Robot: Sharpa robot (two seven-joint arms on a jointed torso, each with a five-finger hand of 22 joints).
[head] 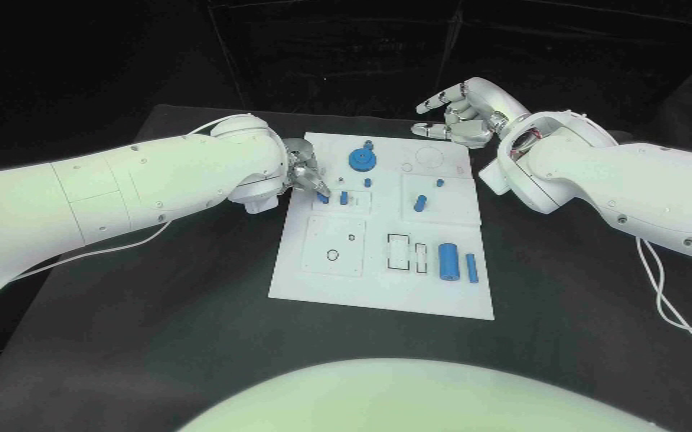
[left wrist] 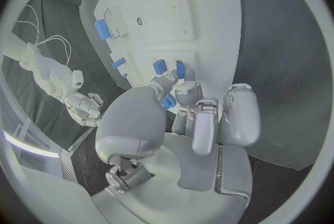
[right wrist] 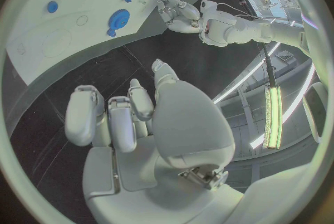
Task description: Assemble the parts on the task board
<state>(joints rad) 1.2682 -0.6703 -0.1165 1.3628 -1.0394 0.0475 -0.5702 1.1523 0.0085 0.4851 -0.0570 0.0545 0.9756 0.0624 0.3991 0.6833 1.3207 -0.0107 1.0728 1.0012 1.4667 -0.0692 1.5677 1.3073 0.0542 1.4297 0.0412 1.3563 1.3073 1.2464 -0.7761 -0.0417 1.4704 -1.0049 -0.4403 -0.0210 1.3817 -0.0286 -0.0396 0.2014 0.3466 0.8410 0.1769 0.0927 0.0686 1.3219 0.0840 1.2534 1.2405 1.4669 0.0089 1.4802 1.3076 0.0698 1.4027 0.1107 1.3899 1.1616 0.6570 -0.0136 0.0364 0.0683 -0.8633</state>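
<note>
The white task board (head: 382, 237) lies in the middle of the black table. My left hand (head: 307, 174) is at the board's far left edge and pinches a small blue part (head: 322, 195) between thumb and a finger, low over the board (left wrist: 202, 23); the pinched part (left wrist: 167, 102) sits next to two small blue blocks (left wrist: 160, 67). My right hand (head: 462, 112) hovers beyond the board's far right corner, fingers loosely bent and apart, holding nothing (right wrist: 132, 118). A round blue gear-like part (head: 364, 160) lies near the far edge.
Further blue parts rest on the board: a short piece (head: 421, 202), a cylinder (head: 450, 262) and a thin bar (head: 473, 269) near the right side. Bare black table (head: 173, 322) surrounds the board.
</note>
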